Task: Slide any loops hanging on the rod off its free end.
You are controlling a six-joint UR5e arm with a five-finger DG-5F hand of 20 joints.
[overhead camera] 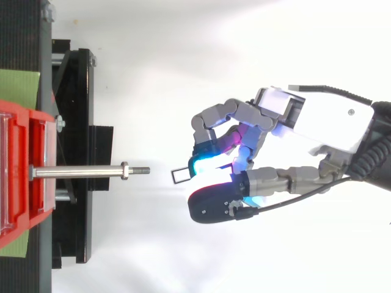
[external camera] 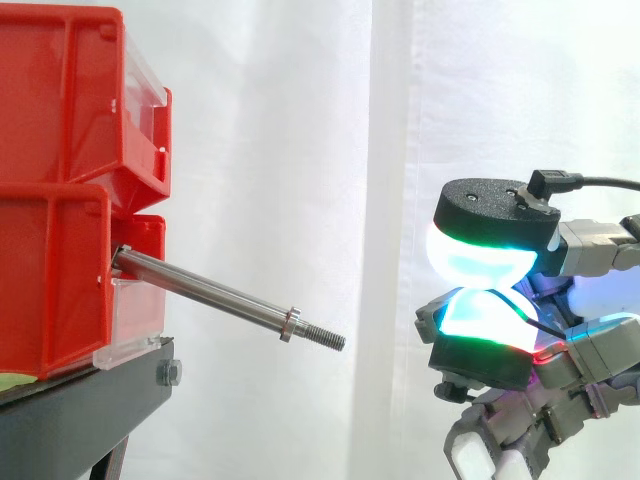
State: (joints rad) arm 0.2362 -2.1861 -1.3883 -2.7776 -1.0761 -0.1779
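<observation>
While beyond rod (external camera: 215, 294), loop (overhead camera: 181, 176) in robot hand (overhead camera: 317, 122).

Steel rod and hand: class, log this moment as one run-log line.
steel rod: bare, no loops | hand: pinching small rectangular loop | position: beyond free end

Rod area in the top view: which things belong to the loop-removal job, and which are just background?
Job:
rod, no loop on it
nut by its threaded free end
small rectangular loop, pinched by the hand, clear of the rod

Lying about:
red bins
black stand
green sheet under the bins
white curtain
</observation>
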